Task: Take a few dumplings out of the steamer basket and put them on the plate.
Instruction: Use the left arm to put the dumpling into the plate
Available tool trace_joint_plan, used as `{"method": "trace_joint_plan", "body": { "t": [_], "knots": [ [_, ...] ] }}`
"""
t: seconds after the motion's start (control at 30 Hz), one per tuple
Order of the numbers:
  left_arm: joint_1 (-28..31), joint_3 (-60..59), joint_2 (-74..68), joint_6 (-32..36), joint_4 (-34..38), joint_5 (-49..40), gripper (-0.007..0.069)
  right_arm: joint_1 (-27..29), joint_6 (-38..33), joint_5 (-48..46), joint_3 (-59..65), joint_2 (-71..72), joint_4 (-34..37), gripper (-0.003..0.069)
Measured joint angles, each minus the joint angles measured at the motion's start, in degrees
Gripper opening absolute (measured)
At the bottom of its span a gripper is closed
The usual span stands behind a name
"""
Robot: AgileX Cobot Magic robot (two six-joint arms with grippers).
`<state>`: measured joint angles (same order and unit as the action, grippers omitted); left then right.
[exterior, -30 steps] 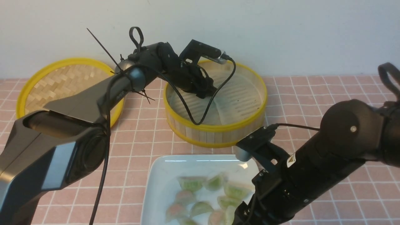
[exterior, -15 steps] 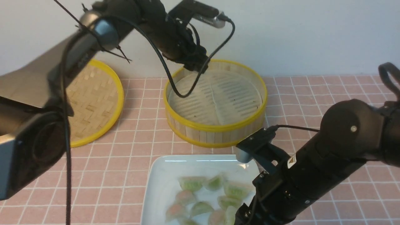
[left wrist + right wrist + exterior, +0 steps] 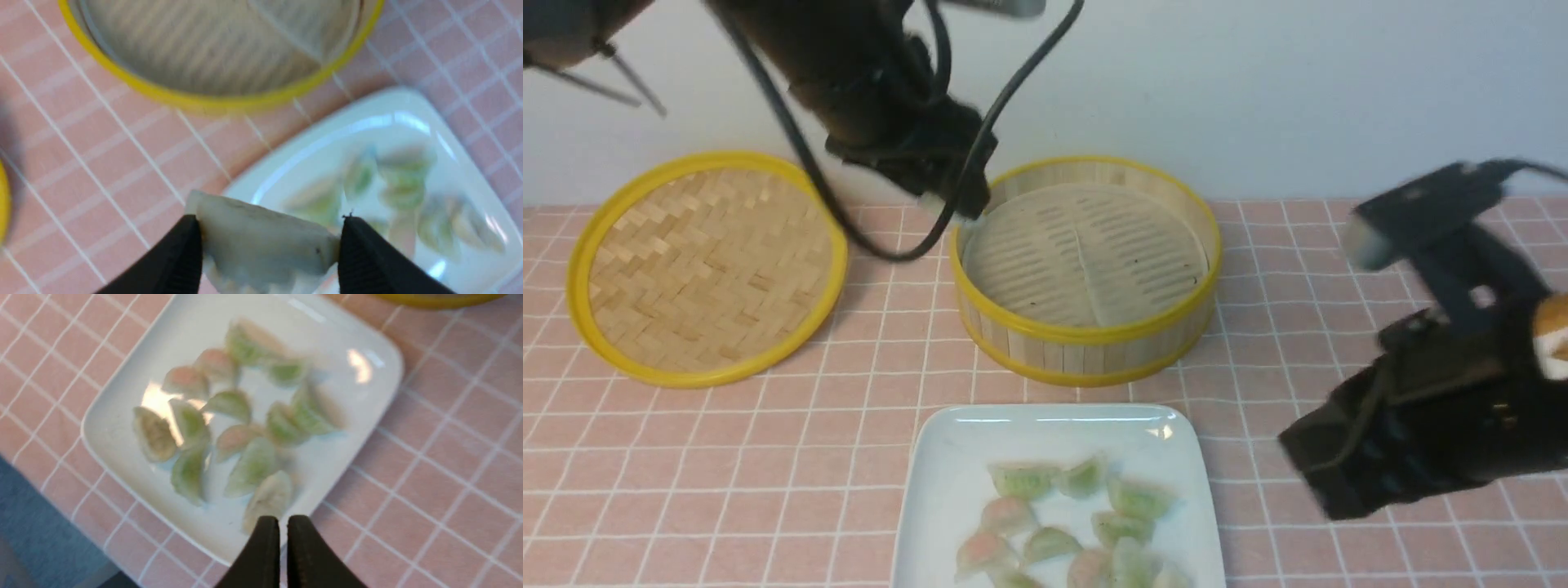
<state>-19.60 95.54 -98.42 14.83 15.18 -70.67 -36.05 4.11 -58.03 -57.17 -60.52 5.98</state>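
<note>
My left gripper [image 3: 964,208] hangs above the left rim of the steamer basket [image 3: 1086,333]. It is shut on a pale cream dumpling [image 3: 265,245], held by its two ends between the black fingers. The basket floor is bare; the basket also shows in the left wrist view [image 3: 212,102]. The white plate [image 3: 947,474] lies in front of the basket and holds several green and pink dumplings. Two pale cream dumplings [image 3: 153,435] [image 3: 269,498] lie among them. My right gripper [image 3: 283,522] is shut and empty, just off the plate's [image 3: 196,326] right edge. In the front view it [image 3: 1319,478] is blurred.
A flat woven lid with a yellow rim [image 3: 707,265] lies left of the basket. Everything sits on a pink checked cloth against a white wall. The table's front edge and grey floor [image 3: 49,539] show just beyond the plate in the right wrist view.
My left gripper rose out of the basket and moved left toward its rim with the dumpling. My right arm pulled back to the right, off the plate.
</note>
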Motion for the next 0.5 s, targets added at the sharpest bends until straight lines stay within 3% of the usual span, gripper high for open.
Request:
{"method": "trace_joint_plan", "body": {
  "t": [0.13,0.27,0.5],
  "knots": [
    [-1.58,-16.96,7.13,-0.27,1.27,1.69,0.0382,0.0,3.9,-0.77,1.16,8.57,-4.72,-0.0012],
    [-4.53,-32.52,9.51,1.04,3.72,14.81,0.0382,0.0,6.46,-1.69,3.58,16.22,-5.98,-0.0015],
    [-8.2,-39.6,3.56,7.15,4.16,30.47,0.0382,0.0,9.99,0.4,5.09,26.4,-11.44,-0.0015]
  ]
}}
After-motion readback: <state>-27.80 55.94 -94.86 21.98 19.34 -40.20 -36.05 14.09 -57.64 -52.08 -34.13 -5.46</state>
